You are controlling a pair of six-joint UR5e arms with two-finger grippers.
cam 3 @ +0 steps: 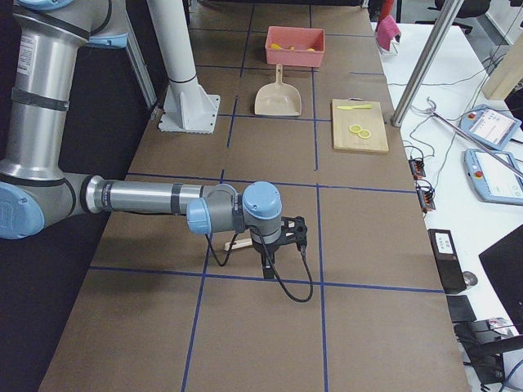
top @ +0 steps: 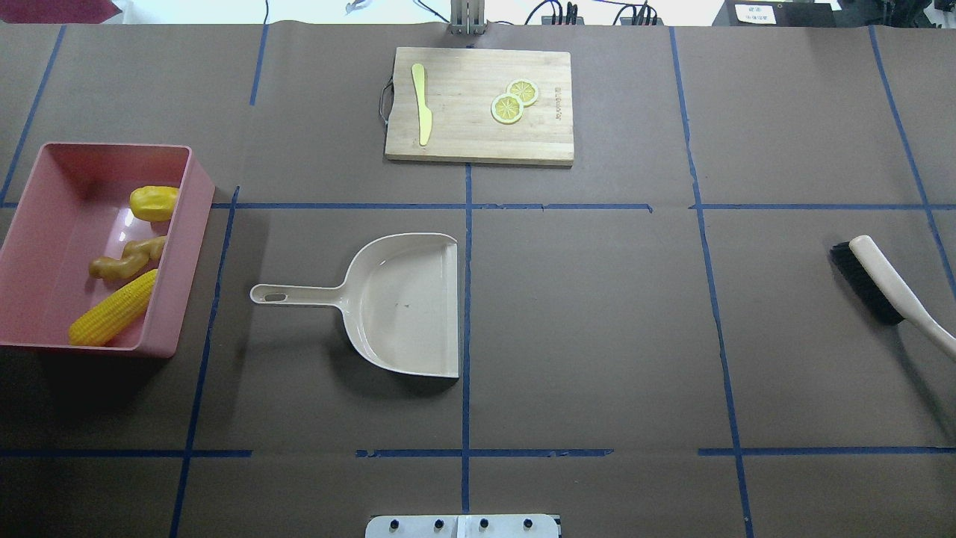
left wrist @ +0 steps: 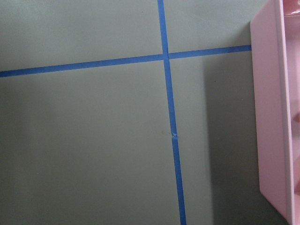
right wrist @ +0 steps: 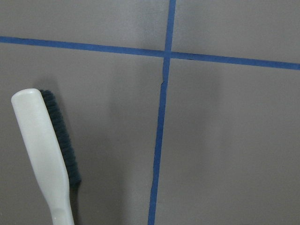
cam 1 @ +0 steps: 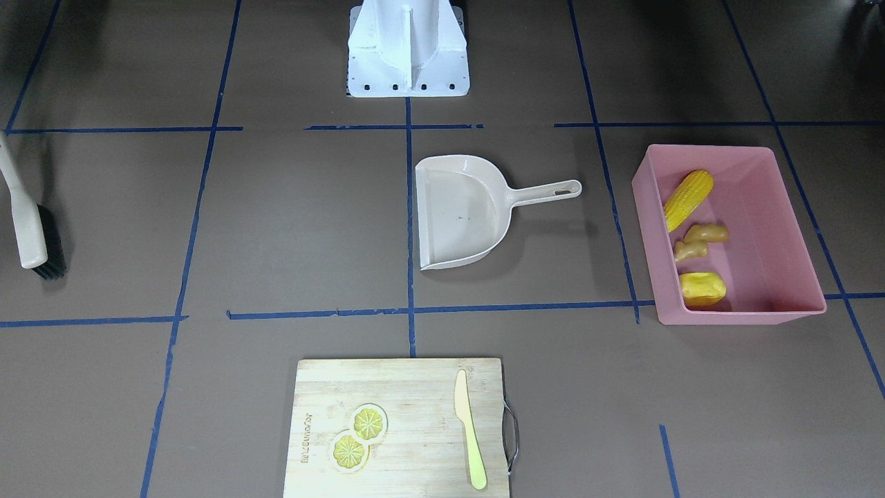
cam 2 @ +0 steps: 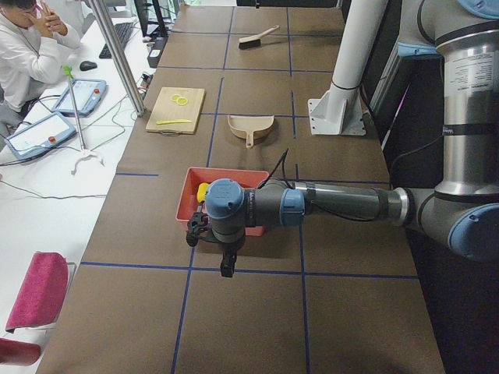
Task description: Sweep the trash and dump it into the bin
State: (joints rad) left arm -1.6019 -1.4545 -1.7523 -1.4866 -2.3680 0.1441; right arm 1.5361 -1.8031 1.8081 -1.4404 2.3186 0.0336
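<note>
The pink bin [cam 1: 712, 148] stands at the table's left end; it also shows in the overhead view [top: 45, 246]. Inside it lie the corn cob [cam 1: 688, 199], the ginger root [cam 1: 698, 240] and the potato-like lump [cam 1: 702, 288]. The beige dustpan [top: 399, 306] lies empty mid-table. The brush [top: 881, 284] lies on the table at the right end. My left gripper [cam 2: 227, 269] hangs high beside the bin and shows only in the left side view. My right gripper [cam 3: 268, 269] hangs beside the brush and shows only in the right side view. I cannot tell whether either is open or shut.
A wooden cutting board [top: 478, 104] at the far edge carries two lemon slices [top: 514, 101] and a pale yellow knife [top: 422, 104]. The left wrist view shows the bin's wall [left wrist: 269, 117]; the right wrist view shows the brush [right wrist: 44, 150].
</note>
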